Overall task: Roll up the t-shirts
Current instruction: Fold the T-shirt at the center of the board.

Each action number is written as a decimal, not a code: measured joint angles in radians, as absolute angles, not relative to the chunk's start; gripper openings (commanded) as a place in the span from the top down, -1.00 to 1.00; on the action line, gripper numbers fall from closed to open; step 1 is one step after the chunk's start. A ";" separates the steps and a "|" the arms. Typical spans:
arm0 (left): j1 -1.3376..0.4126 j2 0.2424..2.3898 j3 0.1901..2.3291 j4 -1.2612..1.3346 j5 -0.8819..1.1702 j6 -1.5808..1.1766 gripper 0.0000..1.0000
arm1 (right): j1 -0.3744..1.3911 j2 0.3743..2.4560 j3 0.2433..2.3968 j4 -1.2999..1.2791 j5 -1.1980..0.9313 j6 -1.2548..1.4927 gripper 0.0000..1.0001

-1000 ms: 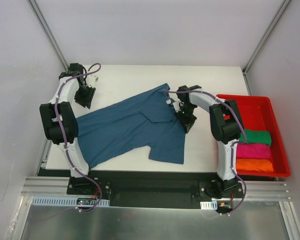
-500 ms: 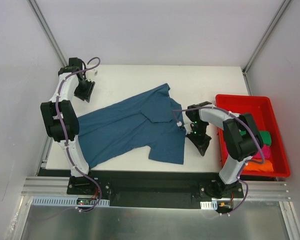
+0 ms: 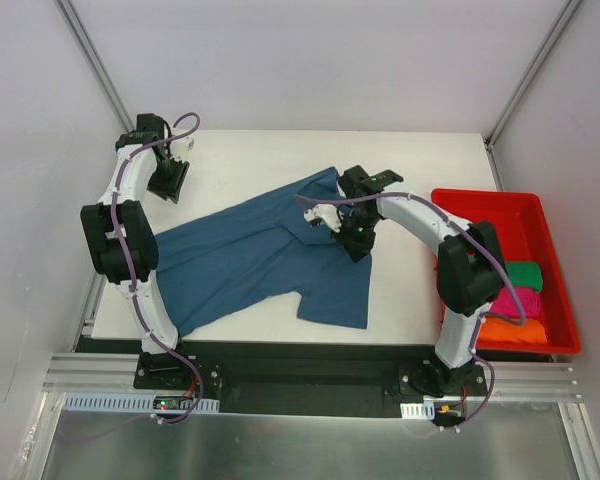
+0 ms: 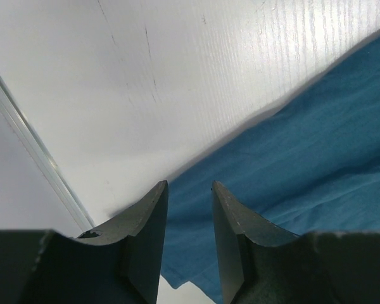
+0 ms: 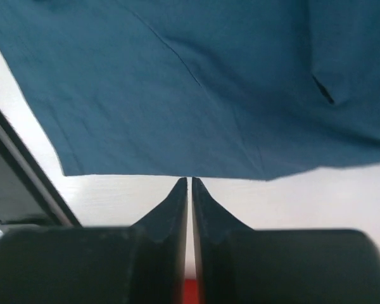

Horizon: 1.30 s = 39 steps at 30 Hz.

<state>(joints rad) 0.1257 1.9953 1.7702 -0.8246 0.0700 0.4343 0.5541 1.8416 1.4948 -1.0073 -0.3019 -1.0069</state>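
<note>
**Task partly complete.** A green t-shirt (image 3: 523, 273), a magenta t-shirt (image 3: 520, 299) and an orange t-shirt (image 3: 512, 330) are sitting rolled (apparently finished) in the red tray (image 3: 500, 197) at the right of the top view. The dark teal t-shirt (image 3: 260, 260) is lying unrolled on the white counter (image 3: 420, 160), left of centre, spread diagonally and softly creased; its rolling is not yet begun. The right end effector (image 5: 189, 180) is hovering over its collar end, fingers nearly pressed together on nothing. The left end effector (image 4: 189, 187) is hanging at upper left, moderately spread, empty.
</note>
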 measured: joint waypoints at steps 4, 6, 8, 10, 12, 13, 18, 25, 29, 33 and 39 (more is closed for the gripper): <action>0.126 1.993 1.760 -0.823 0.067 0.434 0.33 | 0.548 1.917 1.447 -0.993 -0.284 -1.155 0.95; 0.126 1.989 1.745 -0.824 0.065 0.435 0.33 | 0.546 1.942 1.414 -0.986 -0.257 -1.191 0.97; 0.126 1.983 1.727 -0.825 0.062 0.435 0.33 | 0.548 1.974 1.398 -0.981 -0.224 -1.211 0.98; 0.126 1.980 1.716 -0.826 0.057 0.435 0.33 | 0.550 1.988 1.382 -0.972 -0.201 -1.221 0.98; 0.126 1.978 1.712 -0.825 0.051 0.435 0.33 | 0.554 1.973 1.350 -0.972 -0.187 -1.234 0.99; 0.126 1.978 1.712 -0.826 0.049 0.435 0.33 | 0.557 1.956 1.324 -0.969 -0.181 -1.243 0.99; 0.126 1.978 1.714 -0.825 0.048 0.435 0.33 | 0.584 1.886 1.194 -1.017 -0.166 -1.279 0.99; 0.126 2.008 1.788 -0.826 0.048 0.437 0.28 | 0.561 1.928 1.224 -1.246 -0.274 -1.271 0.75; 0.126 2.024 1.822 -0.825 0.043 0.443 0.24 | 0.433 2.019 1.507 -1.323 -0.425 -1.255 0.47; 0.126 2.024 1.826 -0.830 0.057 0.448 0.23 | 0.319 2.113 1.972 -1.279 -0.529 -1.180 0.35; 0.114 1.956 1.752 -0.858 0.393 0.436 -0.10 | 0.266 2.163 2.254 -1.259 -0.525 -0.979 0.07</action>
<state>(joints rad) 0.1139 1.9556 1.7515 -0.8581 0.3927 0.4358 0.2657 2.1632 2.2539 -1.2591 -0.5255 -0.9791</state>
